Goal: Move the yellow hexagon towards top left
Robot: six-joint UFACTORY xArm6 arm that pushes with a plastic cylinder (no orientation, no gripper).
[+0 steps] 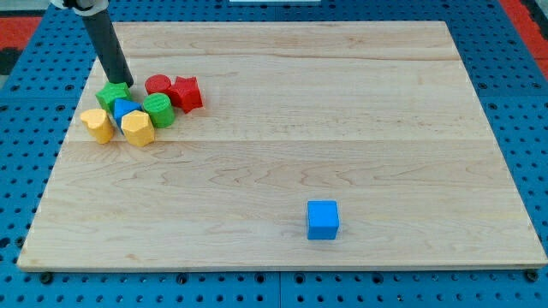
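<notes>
Eight blocks are seen on the wooden board (pixel 282 171), seven of them crowded at the far left and one blue cube (pixel 323 219) left alone near the front edge, just right of the middle. The yellow hexagon (pixel 137 128) sits at the near edge of the crowd. A second yellow block (pixel 98 125), shaped like a heart, lies just to its left. A small blue block (pixel 126 109) touches it on the far side, and a green round block (pixel 159 110) sits just beyond it to the right. Farther off are a green block (pixel 112 93), a red cylinder (pixel 157 84) and a red star-like block (pixel 186 92).

No fingers are carried by this arm, so nothing can be spread or clamped; only a dark rod is fitted. The tip (pixel 127 84) is set down at the far side of the crowd, against the green block's far right corner and well away from the hexagon.

From that spot the hexagon could only be driven the wrong way, so it is judged that the tip should first be taken round the right of the crowd, clear of the red and green blocks, and placed on the hexagon's near right side. The push is best aimed through the hexagon's middle towards the far left corner. Since the small blue block and the green block lie in that line, they will probably be carried along, and a slow, centred push is advised so that the hexagon is not spun off sideways into its yellow neighbour
</notes>
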